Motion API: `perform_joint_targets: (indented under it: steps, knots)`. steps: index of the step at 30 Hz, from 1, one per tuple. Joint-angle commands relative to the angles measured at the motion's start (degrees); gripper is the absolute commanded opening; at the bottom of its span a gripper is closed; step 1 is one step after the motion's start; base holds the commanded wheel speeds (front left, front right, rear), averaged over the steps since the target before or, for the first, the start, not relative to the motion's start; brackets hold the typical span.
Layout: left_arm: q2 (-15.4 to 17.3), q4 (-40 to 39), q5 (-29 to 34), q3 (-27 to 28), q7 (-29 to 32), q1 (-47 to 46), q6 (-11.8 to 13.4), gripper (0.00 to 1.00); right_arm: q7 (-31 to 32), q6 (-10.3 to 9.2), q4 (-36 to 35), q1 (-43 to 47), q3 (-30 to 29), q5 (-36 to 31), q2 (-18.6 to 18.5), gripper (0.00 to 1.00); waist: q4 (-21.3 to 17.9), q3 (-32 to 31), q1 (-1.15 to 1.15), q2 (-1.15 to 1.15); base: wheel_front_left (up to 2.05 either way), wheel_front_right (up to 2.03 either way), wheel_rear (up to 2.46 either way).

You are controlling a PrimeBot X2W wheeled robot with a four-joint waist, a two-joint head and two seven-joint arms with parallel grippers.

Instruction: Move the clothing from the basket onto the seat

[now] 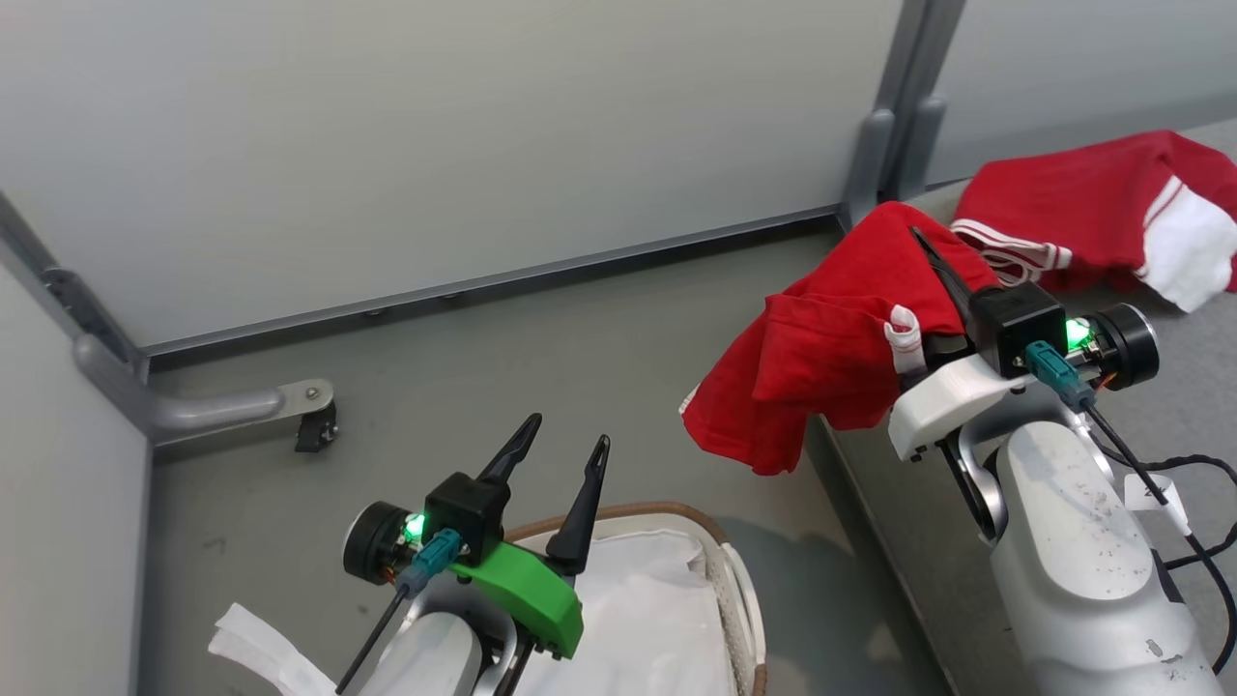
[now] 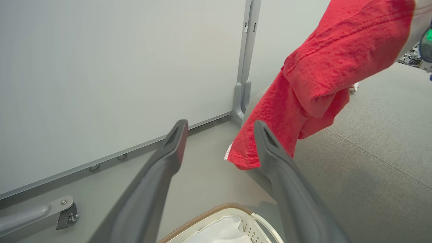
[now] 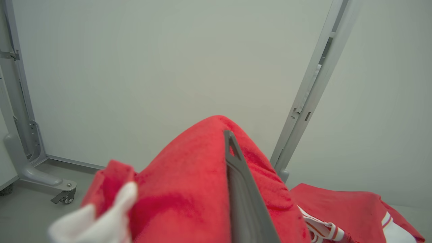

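At far left, a grey panel foot (image 1: pixel 242 406) with a caster rests on the floor (image 1: pixel 580 348). My left tool (image 1: pixel 565 432) is next, its two dark fingers spread wide with nothing between them, hovering above the basket (image 1: pixel 628 509). The basket sits on the floor and its white cloth liner (image 1: pixel 638 599) is showing. Further right, a red garment (image 1: pixel 821 358) is draped over my right tool (image 1: pixel 918 246). One finger lies on top of the fabric and the other is hidden under it, so the tool is clamped on the cloth. The garment's lower folds hang past the near-left edge of the seat (image 1: pixel 1189 387). Beyond it, a second red garment (image 1: pixel 1073 208) with white stripes lies crumpled on the seat's far part.
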Motion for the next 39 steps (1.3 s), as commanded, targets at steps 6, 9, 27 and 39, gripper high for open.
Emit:
perform_joint_targets:
  steps: [6, 9, 27, 39]
  knots:
    - [0.0, -0.9, 2.2, 0.9, 0.0, -0.9, -0.4, 1.0, -0.1, -0.08, -0.4, -0.6, -0.6, 0.0, -0.5, 0.0, -13.0, 4.0, 0.0, 0.0, 0.0, 0.0, 0.0]
    - [-0.1, -1.5, 2.9, 0.6, 0.0, -1.7, -0.5, 1.0, -0.1, -0.08, -0.2, 0.1, -1.1, 0.2, -0.6, 0.0, -17.4, 5.2, 0.0, 0.0, 0.0, 0.0, 0.0]
    - [-0.1, -2.0, 3.4, -3.2, 0.0, -2.0, -0.6, 1.0, -0.1, -0.08, -0.2, 0.4, -3.3, 0.4, -1.3, 0.0, -20.8, 7.6, 0.0, 0.0, 0.0, 0.0, 0.0]
    - [2.2, -3.2, 4.2, -4.2, 0.0, -4.8, -0.6, 1.0, -0.1, -0.08, -0.4, -17.1, -5.3, -1.8, -12.1, 0.0, -16.7, 15.8, 0.0, 0.0, 0.0, 0.0, 0.0]
